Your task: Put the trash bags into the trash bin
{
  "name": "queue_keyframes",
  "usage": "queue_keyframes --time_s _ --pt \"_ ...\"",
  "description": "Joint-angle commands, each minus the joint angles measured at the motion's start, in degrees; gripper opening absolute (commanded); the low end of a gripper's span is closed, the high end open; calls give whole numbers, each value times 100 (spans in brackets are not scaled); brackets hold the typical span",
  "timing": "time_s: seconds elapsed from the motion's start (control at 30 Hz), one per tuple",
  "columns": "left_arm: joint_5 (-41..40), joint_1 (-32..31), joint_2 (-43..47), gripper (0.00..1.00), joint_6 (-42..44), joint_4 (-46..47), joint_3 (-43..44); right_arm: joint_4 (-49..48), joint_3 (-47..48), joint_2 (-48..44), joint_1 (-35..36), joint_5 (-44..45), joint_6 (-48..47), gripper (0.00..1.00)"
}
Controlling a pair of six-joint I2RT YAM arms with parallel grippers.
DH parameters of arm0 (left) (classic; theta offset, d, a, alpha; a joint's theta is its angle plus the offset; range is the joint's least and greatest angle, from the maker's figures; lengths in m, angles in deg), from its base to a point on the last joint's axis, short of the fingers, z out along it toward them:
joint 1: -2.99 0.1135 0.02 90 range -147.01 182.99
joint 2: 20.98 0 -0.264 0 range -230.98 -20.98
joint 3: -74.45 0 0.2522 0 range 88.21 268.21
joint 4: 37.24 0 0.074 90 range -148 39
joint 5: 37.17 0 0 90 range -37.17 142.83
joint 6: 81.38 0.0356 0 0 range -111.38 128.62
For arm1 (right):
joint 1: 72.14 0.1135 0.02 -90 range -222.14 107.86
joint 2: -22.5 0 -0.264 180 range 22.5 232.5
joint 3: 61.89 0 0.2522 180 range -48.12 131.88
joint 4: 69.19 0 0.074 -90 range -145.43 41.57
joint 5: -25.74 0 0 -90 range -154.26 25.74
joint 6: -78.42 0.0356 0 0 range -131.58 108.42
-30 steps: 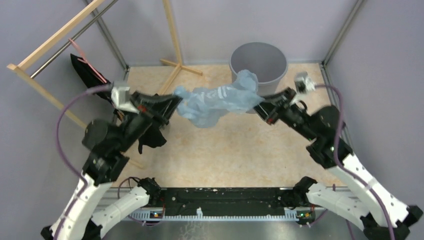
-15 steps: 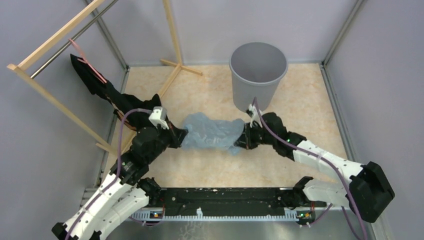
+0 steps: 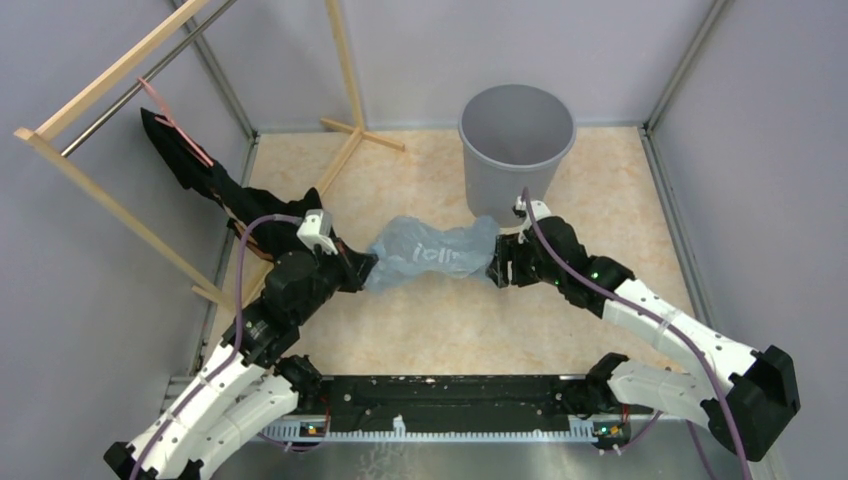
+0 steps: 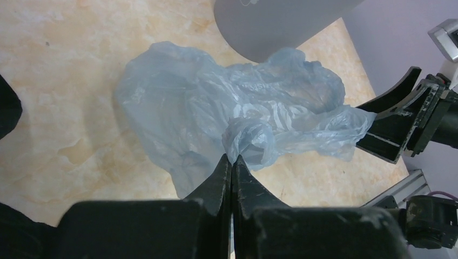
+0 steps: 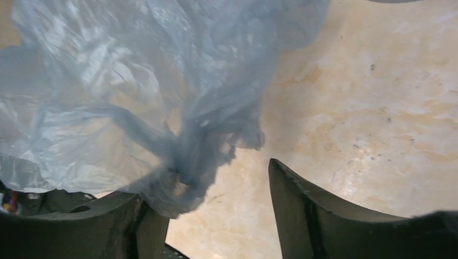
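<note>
Top view: trash bag (image 3: 435,255) hangs above the tabletop (image 3: 600,200) at centre frame, outside the trash bin (image 3: 500,190) just above it. Left wrist: left claw (image 4: 232,162) pinches a bag fold. Right wrist: right claw (image 5: 208,183) stands wide, film brushing one jaw. Step judged: securing a two-claw hold. Next: close, then lift over the rim.

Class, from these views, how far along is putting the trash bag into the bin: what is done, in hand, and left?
Done: nothing; the trash bin looks empty. In hand: the left gripper pinches the trash bag, crumpled in the air before the bin; the right gripper is open beside it. Left: lifting the bag into the bin.
</note>
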Motion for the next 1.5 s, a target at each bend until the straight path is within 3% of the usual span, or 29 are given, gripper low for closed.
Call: queue_keyframes --time_s 0.0,0.2,0.4,0.63,0.7,0.77,0.8,0.87,0.9,0.97,1.2,1.27,1.4,1.47 --pt "211 -2 -55 0 -189 358 170 200 76 -174 166 479 152 68" --pt "321 2 16 0 -314 583 177 269 -365 -249 738 598 599 78" --pt "501 6 -259 0 -378 904 308 -1181 -980 -222 1060 184 1050 87" --pt "794 -1 -381 0 -399 806 442 -2430 -1336 -92 993 2232 1576 89" --pt "709 0 -281 0 -381 662 467 -2622 -1342 -214 862 2518 1497 85" --pt "606 3 -157 0 -334 480 521 -2614 -1254 -388 719 2695 1251 73" --pt "497 -4 -96 0 -294 387 549 -2548 -1196 -484 626 2777 1112 63" --pt "241 3 13 0 -177 212 620 -2365 -1099 -682 414 2925 919 25" --pt "118 4 66 0 -57 138 663 -2364 -1128 -799 308 2915 798 12" --pt "-219 3 124 0 248 -18 857 -2600 -1268 -1040 123 2380 465 0" --pt "-920 2 -130 0 1505 -333 1941 -2409 -755 -801 -7 -1379 -108 0" --pt "-834 -4 -206 0 1589 -289 2036 -1918 -550 -613 -11 -1684 -8 0" --pt "-68 3 -400 0 1232 -69 1833 -1408 -613 -595 -6 -1345 460 1" --pt "262 -3 -495 0 1014 95 1673 -1601 -842 -576 -8 -1750 651 10"
